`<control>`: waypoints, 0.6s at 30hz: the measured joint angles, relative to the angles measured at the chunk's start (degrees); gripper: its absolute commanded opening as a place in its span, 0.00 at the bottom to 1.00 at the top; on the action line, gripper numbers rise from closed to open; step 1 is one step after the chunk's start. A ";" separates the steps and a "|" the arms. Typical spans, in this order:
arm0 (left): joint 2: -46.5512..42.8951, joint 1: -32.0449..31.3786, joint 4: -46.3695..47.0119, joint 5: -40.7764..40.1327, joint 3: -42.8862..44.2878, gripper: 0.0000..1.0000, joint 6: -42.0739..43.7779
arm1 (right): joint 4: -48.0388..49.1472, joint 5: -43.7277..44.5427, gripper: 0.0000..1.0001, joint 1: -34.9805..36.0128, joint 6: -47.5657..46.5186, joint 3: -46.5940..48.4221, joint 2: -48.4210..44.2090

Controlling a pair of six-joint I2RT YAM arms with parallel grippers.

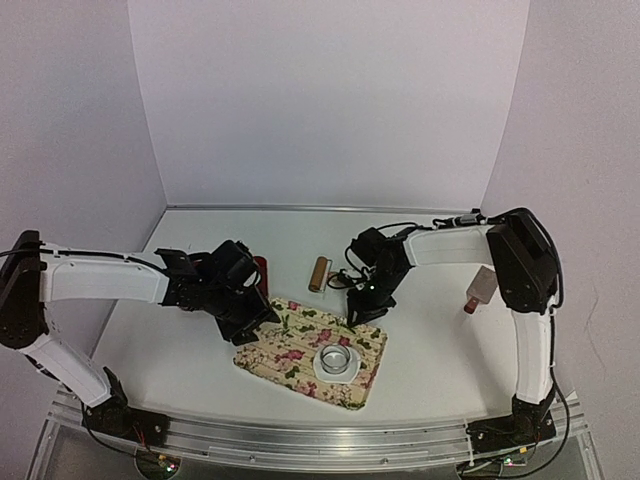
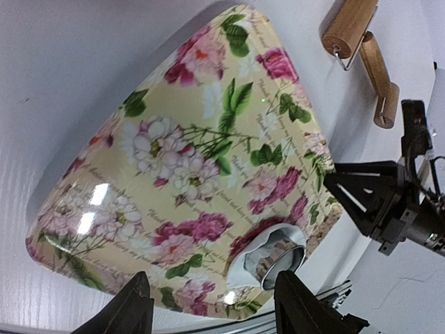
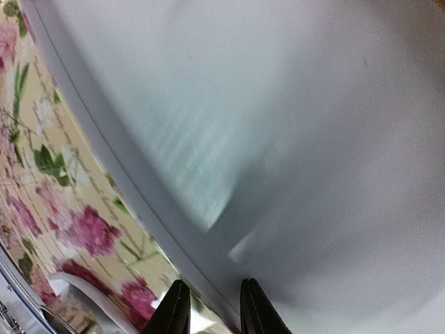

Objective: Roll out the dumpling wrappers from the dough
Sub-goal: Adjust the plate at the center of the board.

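The dough (image 1: 337, 370) is a flat, irregular white sheet on the floral board (image 1: 290, 345), with the shiny metal ring cutter (image 1: 337, 356) sitting on it. It also shows in the left wrist view (image 2: 259, 263). No separate wrapper discs are visible. My left gripper (image 1: 258, 318) is open wide at the board's left edge, its fingers (image 2: 132, 309) apart and empty. My right gripper (image 1: 365, 312) hovers at the board's far right edge, its fingers (image 3: 177, 309) a narrow gap apart with the board's edge between them; that view is blurred.
A wooden rolling pin (image 1: 319, 273) lies on the table behind the board, also in the left wrist view (image 2: 351, 24). A red object (image 1: 261, 268) sits behind the left gripper. A small pink-and-wood tool (image 1: 481, 287) lies at the right.
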 measured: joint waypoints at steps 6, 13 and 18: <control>6.50 0.84 -1.41 2.15 7.05 0.60 5.54 | 1.65 4.40 0.00 0.11 10.56 -13.09 -9.13; 10.18 1.40 -2.52 3.18 9.68 0.64 8.33 | 4.49 4.44 0.00 0.10 20.68 -23.39 -16.41; 6.13 2.70 -2.34 3.13 3.87 0.64 6.54 | 5.51 3.48 0.01 0.10 25.20 -28.83 -20.54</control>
